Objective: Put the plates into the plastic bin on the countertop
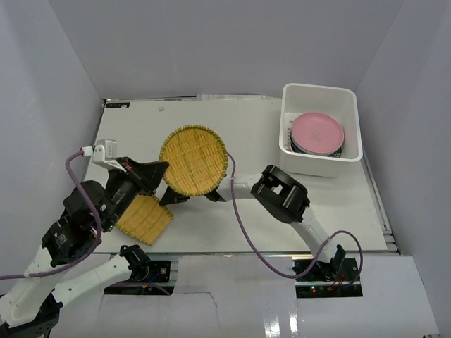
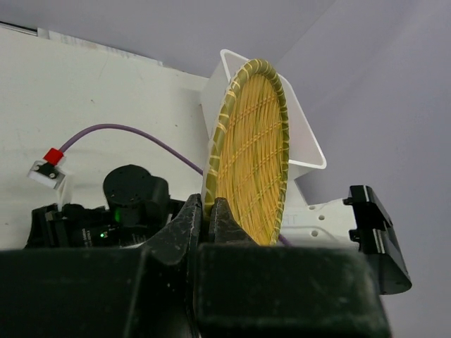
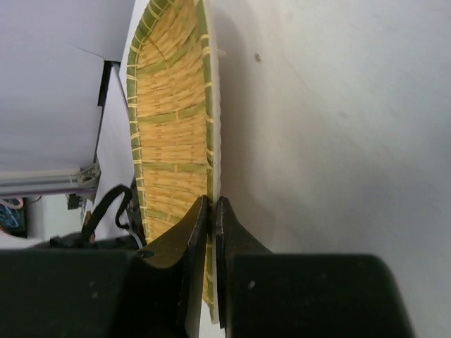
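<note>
A round yellow woven plate [image 1: 194, 160] is held above the countertop [image 1: 246, 218] by my left gripper. My left gripper [image 1: 159, 174] is shut on its left rim; in the left wrist view the plate [image 2: 254, 155] stands on edge between the jaws. My right gripper [image 1: 223, 186] is shut on the rim of a second yellow woven plate, and that plate shows in the right wrist view. This second plate [image 1: 144, 219] lies on the countertop under my left arm. The white plastic bin [image 1: 320, 163] at the back right holds a stack with the pink plate [image 1: 317, 132] on top.
Grey walls close in the countertop on the left, back and right. A purple cable [image 1: 243, 232] trails from the right arm across the front of the countertop. The bin's corner shows behind the plate in the left wrist view [image 2: 310, 155].
</note>
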Robot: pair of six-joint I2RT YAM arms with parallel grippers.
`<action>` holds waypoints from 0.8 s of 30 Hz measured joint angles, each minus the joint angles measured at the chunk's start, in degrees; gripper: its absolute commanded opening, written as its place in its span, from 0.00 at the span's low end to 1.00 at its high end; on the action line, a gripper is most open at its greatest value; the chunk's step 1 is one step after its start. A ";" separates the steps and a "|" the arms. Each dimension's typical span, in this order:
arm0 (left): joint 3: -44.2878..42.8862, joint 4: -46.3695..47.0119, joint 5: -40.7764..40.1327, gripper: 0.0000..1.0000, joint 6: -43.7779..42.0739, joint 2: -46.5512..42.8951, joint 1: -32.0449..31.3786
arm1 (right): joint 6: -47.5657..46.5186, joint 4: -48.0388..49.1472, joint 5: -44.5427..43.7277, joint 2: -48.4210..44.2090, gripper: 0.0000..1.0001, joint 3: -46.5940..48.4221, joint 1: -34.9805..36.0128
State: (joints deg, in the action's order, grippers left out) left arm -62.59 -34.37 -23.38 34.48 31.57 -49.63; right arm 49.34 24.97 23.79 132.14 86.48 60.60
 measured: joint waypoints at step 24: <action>-0.98 22.38 15.91 0.00 0.20 29.94 0.00 | -1.86 -6.45 3.72 -58.34 0.08 -32.83 -74.40</action>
State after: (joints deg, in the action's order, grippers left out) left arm -63.57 -11.99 -7.46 34.68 61.52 -49.63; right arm 47.48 18.52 27.51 73.80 53.65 -13.80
